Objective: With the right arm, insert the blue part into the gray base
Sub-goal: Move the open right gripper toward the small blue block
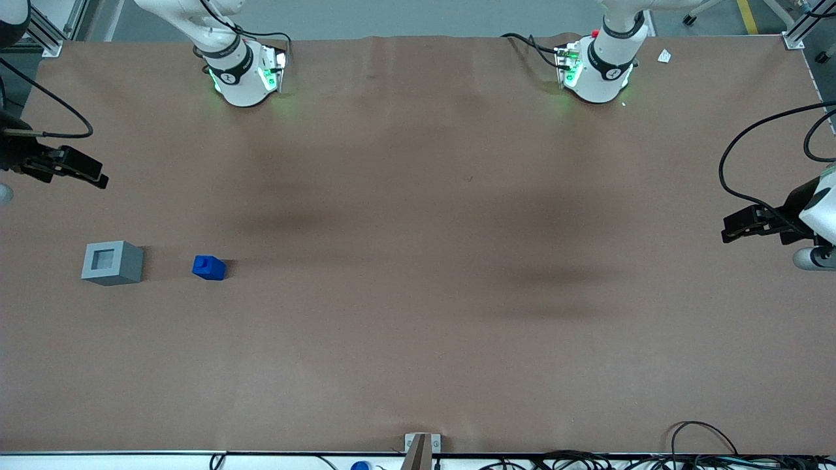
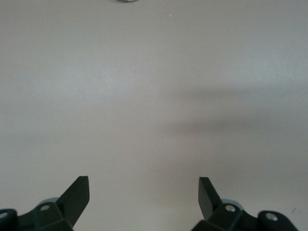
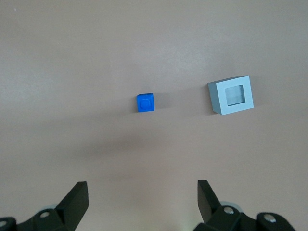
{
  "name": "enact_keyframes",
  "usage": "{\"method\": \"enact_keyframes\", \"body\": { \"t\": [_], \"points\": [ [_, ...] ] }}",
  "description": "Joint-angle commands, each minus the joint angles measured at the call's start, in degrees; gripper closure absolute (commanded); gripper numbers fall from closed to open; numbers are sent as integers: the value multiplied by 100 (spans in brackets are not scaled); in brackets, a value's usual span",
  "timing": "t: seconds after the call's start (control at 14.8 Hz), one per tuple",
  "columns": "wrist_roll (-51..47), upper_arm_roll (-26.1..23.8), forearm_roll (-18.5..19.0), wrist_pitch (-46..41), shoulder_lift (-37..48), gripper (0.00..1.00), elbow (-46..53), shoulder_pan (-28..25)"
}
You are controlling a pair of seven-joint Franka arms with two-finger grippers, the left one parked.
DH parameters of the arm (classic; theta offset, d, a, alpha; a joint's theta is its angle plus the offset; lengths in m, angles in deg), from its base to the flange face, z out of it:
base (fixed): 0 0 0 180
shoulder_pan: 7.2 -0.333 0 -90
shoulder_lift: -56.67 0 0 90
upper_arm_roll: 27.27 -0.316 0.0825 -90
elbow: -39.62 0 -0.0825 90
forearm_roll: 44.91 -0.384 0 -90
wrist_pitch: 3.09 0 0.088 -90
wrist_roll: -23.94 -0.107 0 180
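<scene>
Currently the small bright-blue plastic block (image 1: 209,267) sits on the brown counter (image 1: 418,326) toward the working arm's end, upright, with its smaller square stub facing up. In the right wrist view the same blue block (image 3: 145,103) shows its stub as a raised square on top. Beside it, apart and not touching, stands the light-gray plastic cube (image 1: 112,262) with a square recess open in its top face; seen from the front camera, the cube lies at about nine o'clock from the blue block, closer still to the working arm's end of the counter. From the wrist camera the gray cube (image 3: 231,95) is clearly the larger of the two, and its recess holds nothing.

The black two-finger tool (image 1: 72,168) of the white right arm hangs above the counter, farther from the front camera than both pieces, at roughly eleven o'clock from the gray cube in the front view. Its fingers (image 3: 77,199) stand wide apart and grip nothing, with bare counter between them. A thin black cable (image 1: 59,108) loops from the arm near the tool.
</scene>
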Motion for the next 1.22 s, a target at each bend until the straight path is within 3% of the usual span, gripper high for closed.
{"method": "enact_keyframes", "body": {
  "t": [0.0,0.41,0.74,1.15],
  "points": [
    [-78,-44,23,-80,-34,0,80,36],
    [-87,-36,76,481,-586,0,-271,-244],
    [-87,-44,85,2220,-1201,0,-1334,-262],
    [-78,-1,85,3381,-2117,0,-1677,-113]
  ]
}}
